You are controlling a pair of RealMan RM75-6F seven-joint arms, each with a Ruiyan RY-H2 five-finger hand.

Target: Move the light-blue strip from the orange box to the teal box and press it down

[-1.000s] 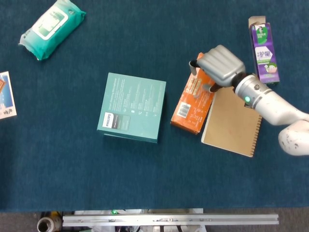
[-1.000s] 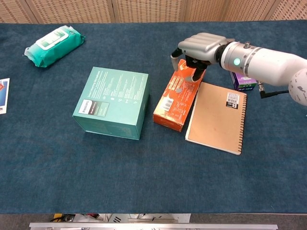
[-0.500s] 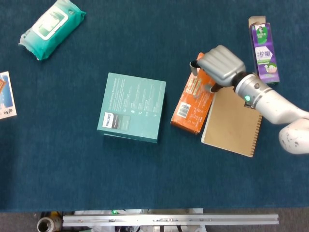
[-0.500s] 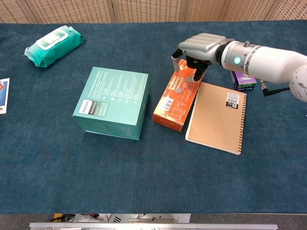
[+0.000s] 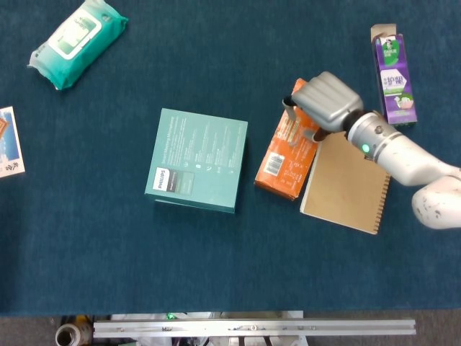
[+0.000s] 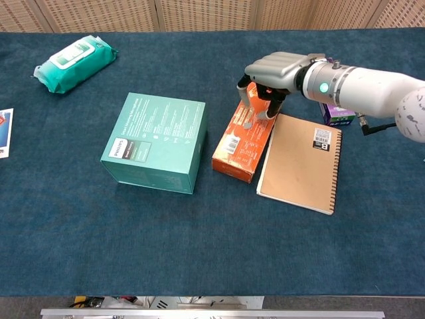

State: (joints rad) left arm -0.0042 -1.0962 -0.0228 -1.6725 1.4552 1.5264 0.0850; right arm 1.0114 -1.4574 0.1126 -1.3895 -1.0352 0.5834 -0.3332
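The teal box (image 6: 155, 140) sits left of centre with its flat top bare. Right of it lies the orange box (image 6: 241, 142), and over its far end hangs the right hand (image 6: 275, 72), fingers curled down – whether they pinch anything I cannot tell. The light-blue strip is hidden under that hand. It is probably thin, light and limp – best pinched at one end
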